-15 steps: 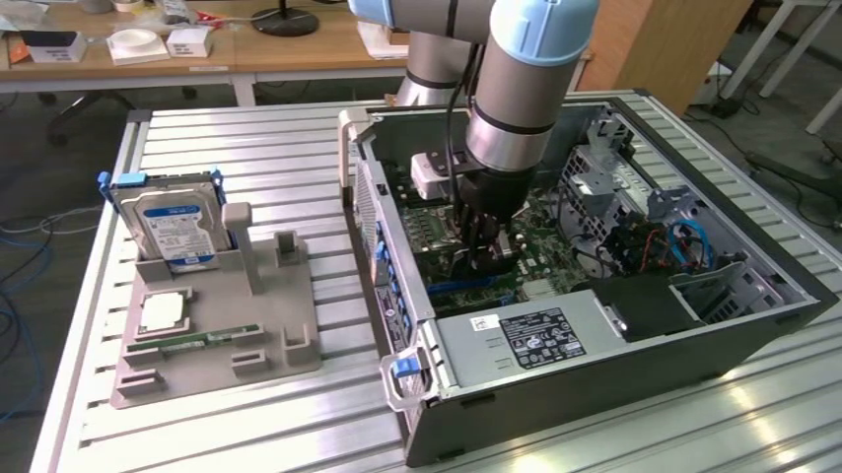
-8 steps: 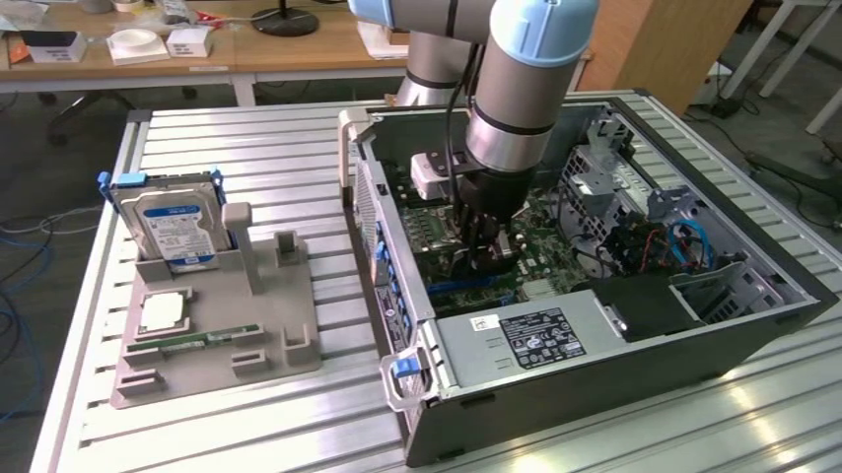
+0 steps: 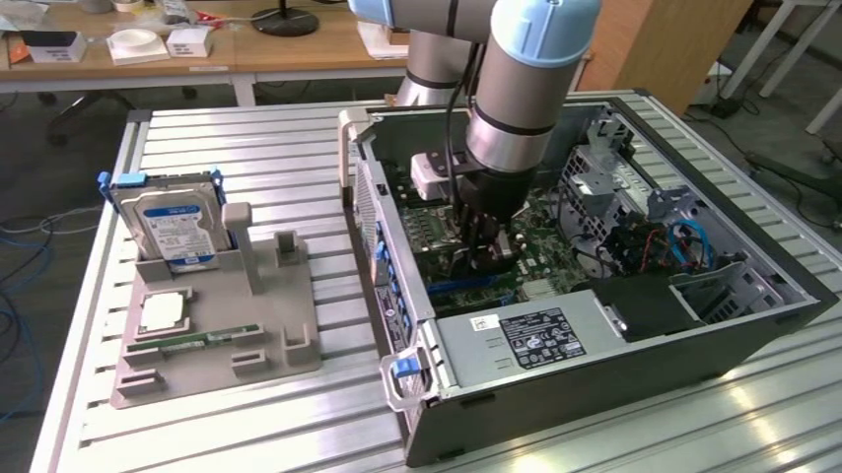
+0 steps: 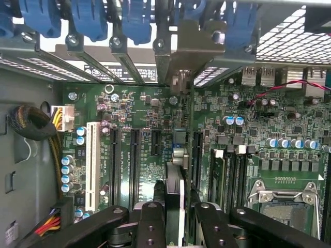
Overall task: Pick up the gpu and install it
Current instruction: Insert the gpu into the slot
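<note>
My gripper [image 3: 483, 251] reaches down inside the open computer case [image 3: 736, 325], over the motherboard [image 3: 559, 251]. In the wrist view the gpu [image 4: 174, 188] appears edge-on as a thin dark card standing between my black fingers [image 4: 151, 222], and my gripper [image 4: 176, 219] is shut on it. Its silver end bracket [image 4: 182, 54] reaches the row of rear slot openings with blue clips [image 4: 135, 23]. The card runs parallel to the long black expansion slots [image 4: 135, 165], between two of them. Whether its lower edge touches a slot is hidden.
On the exterior view's left, a grey holder [image 3: 224, 340] carries a hard drive with a blue-white label [image 3: 172, 222], a processor chip [image 3: 161, 310] and a narrow green memory stick [image 3: 184, 342]. The power supply [image 3: 533, 340] fills the case's near corner. Cable bundles [image 4: 31, 124] lie beside the board.
</note>
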You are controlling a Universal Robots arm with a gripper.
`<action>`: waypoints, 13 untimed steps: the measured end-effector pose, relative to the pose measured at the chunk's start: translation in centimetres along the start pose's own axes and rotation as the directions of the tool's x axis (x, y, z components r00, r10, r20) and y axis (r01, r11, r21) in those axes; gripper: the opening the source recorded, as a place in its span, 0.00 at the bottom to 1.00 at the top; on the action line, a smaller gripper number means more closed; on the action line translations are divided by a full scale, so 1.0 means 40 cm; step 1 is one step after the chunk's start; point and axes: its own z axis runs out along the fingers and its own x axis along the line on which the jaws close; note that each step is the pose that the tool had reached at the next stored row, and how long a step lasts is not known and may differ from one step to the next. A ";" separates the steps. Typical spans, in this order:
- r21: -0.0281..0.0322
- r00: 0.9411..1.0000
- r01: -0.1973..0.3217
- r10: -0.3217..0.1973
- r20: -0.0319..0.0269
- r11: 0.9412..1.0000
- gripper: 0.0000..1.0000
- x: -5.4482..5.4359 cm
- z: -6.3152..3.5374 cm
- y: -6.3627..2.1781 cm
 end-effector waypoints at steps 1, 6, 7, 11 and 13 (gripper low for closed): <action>0.000 1.000 0.000 0.000 0.000 1.000 0.27 0.001 0.000 0.000; 0.000 1.000 -0.001 0.001 0.000 1.000 0.27 0.001 0.000 0.000; 0.000 1.000 -0.001 0.001 0.000 1.000 0.27 0.001 0.000 0.000; 0.000 1.000 -0.001 0.001 0.000 1.000 0.27 0.002 0.002 0.000; 0.000 1.000 -0.001 0.001 0.000 1.000 0.27 0.002 0.004 0.000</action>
